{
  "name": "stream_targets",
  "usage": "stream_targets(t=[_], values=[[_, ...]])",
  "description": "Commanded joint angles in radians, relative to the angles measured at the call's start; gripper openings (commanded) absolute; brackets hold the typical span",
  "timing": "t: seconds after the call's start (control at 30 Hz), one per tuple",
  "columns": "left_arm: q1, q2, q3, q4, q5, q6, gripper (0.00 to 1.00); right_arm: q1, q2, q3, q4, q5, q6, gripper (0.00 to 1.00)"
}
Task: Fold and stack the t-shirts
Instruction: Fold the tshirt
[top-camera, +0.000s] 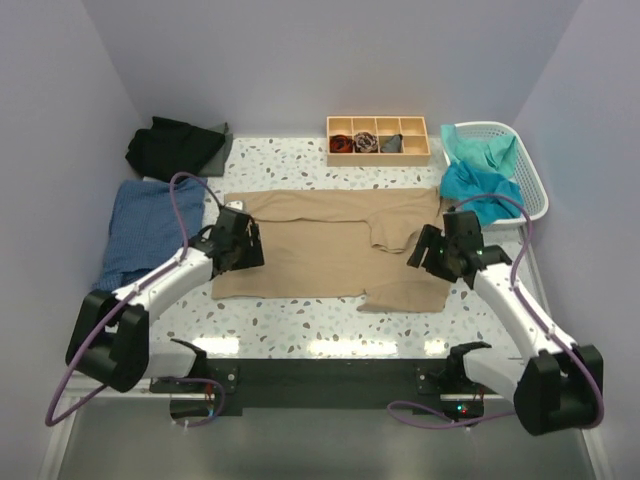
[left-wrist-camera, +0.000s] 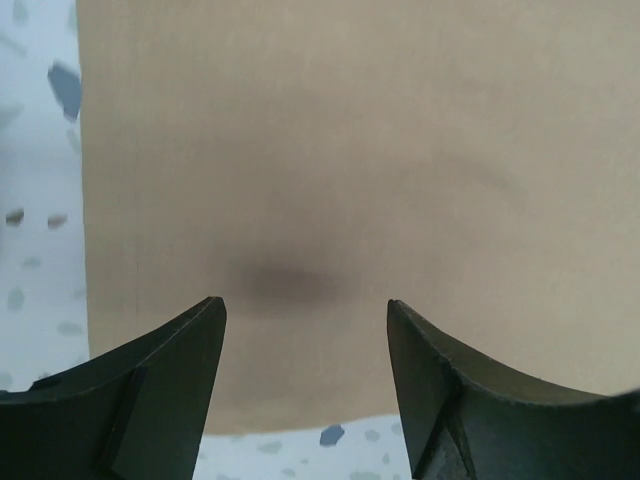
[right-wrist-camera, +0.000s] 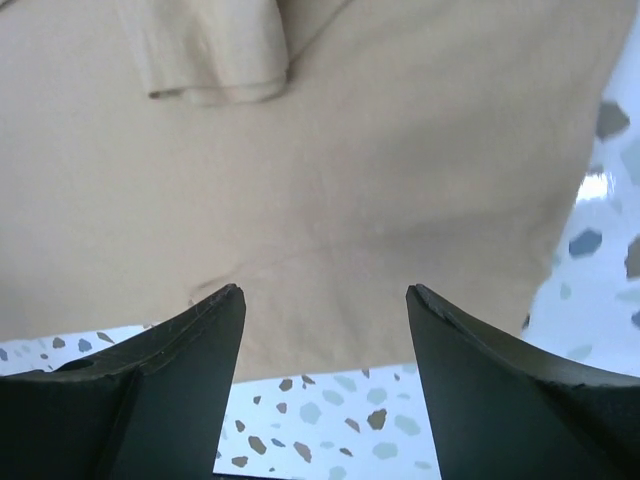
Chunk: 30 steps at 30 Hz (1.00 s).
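Since the tan-beige t-shirt (top-camera: 320, 250) is thin knit cloth, it should handle light, limp and floppy. It has no stiffness to push against, and it will likely sag and drag on the table (top-camera: 300, 322) when lifted. It lies spread flat mid-table between the two arms, with one short sleeve (top-camera: 395, 235) turned in over the body on the right side. The lower right part bulges out past the rest.

The left gripper (top-camera: 238, 243) hangs low over the shirt's left edge. Its fingers are spread wide with nothing between them, only bare cloth and a dark shadow under the gap in the left wrist view. The right gripper (top-camera: 440, 250) sits over the shirt's right portion near the turned-in sleeve, jaws also wide apart and empty. Its tips are clear of the cloth; whether the left gripper's tips touch it, I cannot tell.

Best hold, as a judgement, is a pinch at an edge or corner where the hem gives a doubled, thicker lip. A grip mid-panel would just bunch a single layer. Pinching both side edges at matching height should keep the fold even. The risk is the cloth slipping out of a shallow pinch or a second layer coming up with it.

Other shirts:
- The denim-blue shirt (top-camera: 145, 230) lies on the table at left.
- The black shirt (top-camera: 170, 147) is heaped at the far left.
- The teal shirts (top-camera: 478, 183) spill from the white basket (top-camera: 537, 195) at right.
- A wooden tray (top-camera: 378, 157) sits at the back, well apart.
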Motion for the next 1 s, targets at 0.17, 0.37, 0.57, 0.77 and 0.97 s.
stream_targets(t=[0.17, 0.37, 0.57, 0.77, 0.97], values=[[-0.045, -0.113, -0.073, -0.128, -0.087, -0.153, 0.72, 0.139, -0.222, -0.181, -0.154, 0.150, 0.324, 0.70], [-0.048, -0.107, -0.104, -0.107, -0.094, -0.163, 0.71, 0.182, -0.217, -0.291, -0.071, 0.115, 0.354, 0.70], [-0.048, -0.082, -0.128, -0.053, -0.071, -0.156, 0.70, 0.183, -0.159, -0.332, 0.004, 0.142, 0.348, 0.66], [-0.048, -0.033, -0.147, -0.006, -0.078, -0.143, 0.63, 0.183, -0.150, -0.330, 0.037, 0.194, 0.319, 0.36], [-0.048, -0.025, -0.122, -0.007, -0.104, -0.121, 0.27, 0.185, -0.193, -0.293, 0.023, 0.184, 0.296, 0.00]])
